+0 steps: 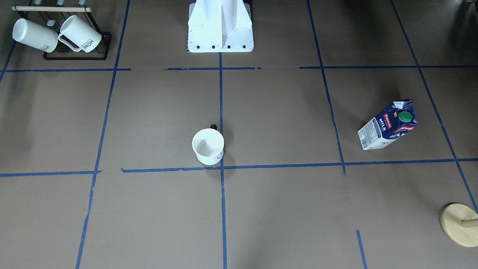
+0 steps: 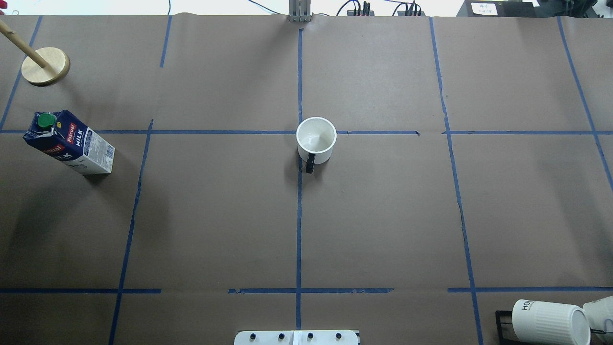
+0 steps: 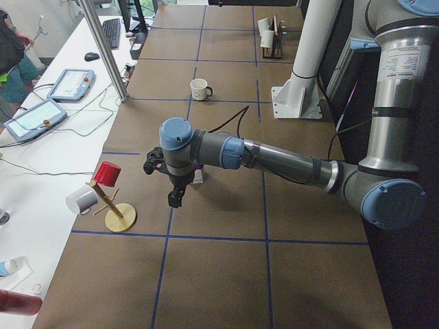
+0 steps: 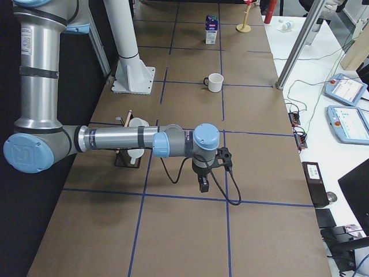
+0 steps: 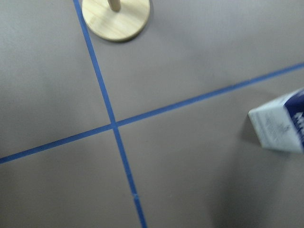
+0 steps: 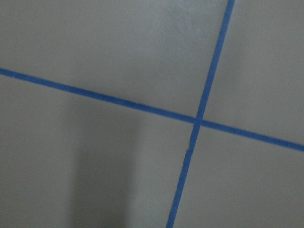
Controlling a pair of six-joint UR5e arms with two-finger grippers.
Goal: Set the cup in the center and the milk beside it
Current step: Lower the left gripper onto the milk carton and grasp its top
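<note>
The cup stands upright right at the center, touching the tape crossing; in the overhead view the cup has its black handle turned toward the robot. The milk stands upright far off on the robot's left side; a corner of the milk shows in the left wrist view. My left gripper hangs above the table close to the milk, and it is open. My right gripper hangs over bare table far from both; it is open too.
A black rack with two ribbed "HOME" mugs stands near the robot's right. A wooden mug tree stands beyond the milk. The white robot base is at the table's robot-side edge.
</note>
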